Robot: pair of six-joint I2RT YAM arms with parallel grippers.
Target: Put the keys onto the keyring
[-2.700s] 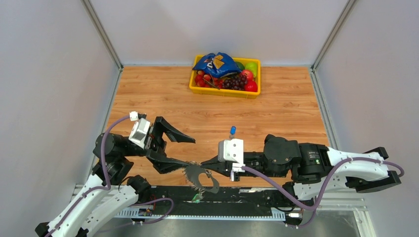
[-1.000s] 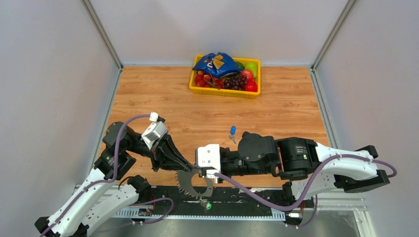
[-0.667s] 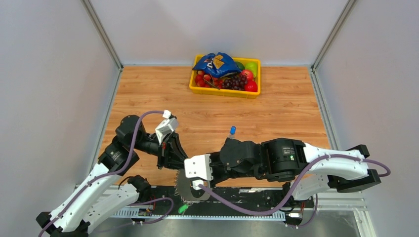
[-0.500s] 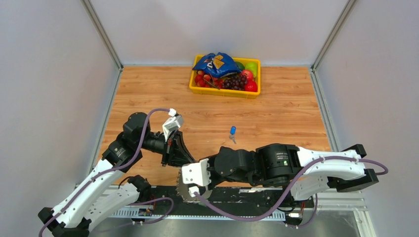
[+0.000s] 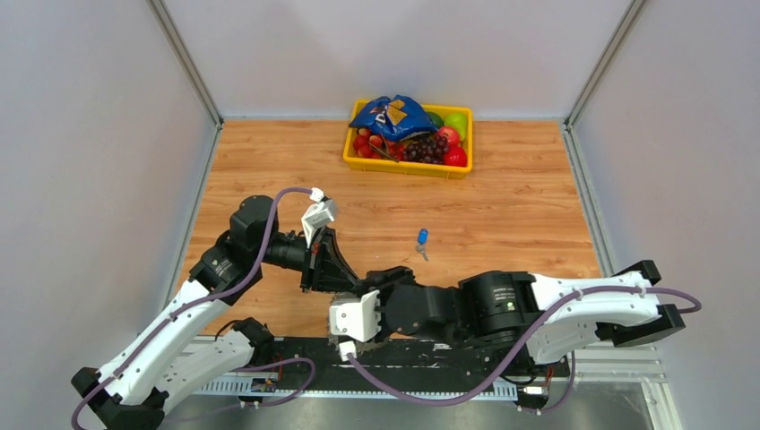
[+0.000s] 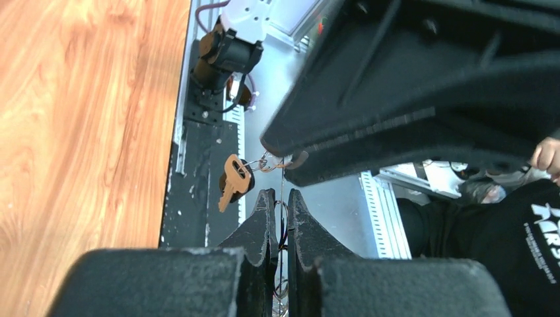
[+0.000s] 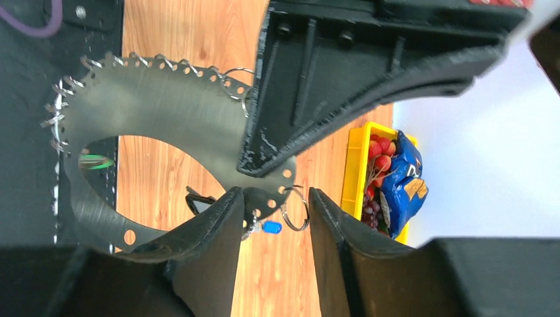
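Note:
The keyring [image 7: 152, 112] is a flat grey metal hoop with holes and small wire rings round its rim. My left gripper [image 6: 280, 195] is shut on its thin edge, and that gripper's black finger [image 7: 317, 86] crosses the hoop in the right wrist view. My right gripper [image 7: 276, 193] is open, its left finger right by the hoop's rim. A dark-headed key [image 6: 234, 179] hangs from a small ring on the hoop. A blue-headed key [image 5: 421, 238] lies on the table. In the top view the two grippers [image 5: 345, 273] [image 5: 381, 285] meet near the front edge and the keyring is hidden.
A yellow basket [image 5: 408, 167] of fruit with a blue bag stands at the back of the wooden table [image 5: 520, 206]. A black base rail [image 5: 466, 358] runs along the near edge. Grey walls close in left and right. Something green [image 7: 96, 160] shows blurred through the hoop.
My right gripper has opened and let go of the keyring. My left gripper has turned with the hoop, which has slipped out of sight under the right wrist.

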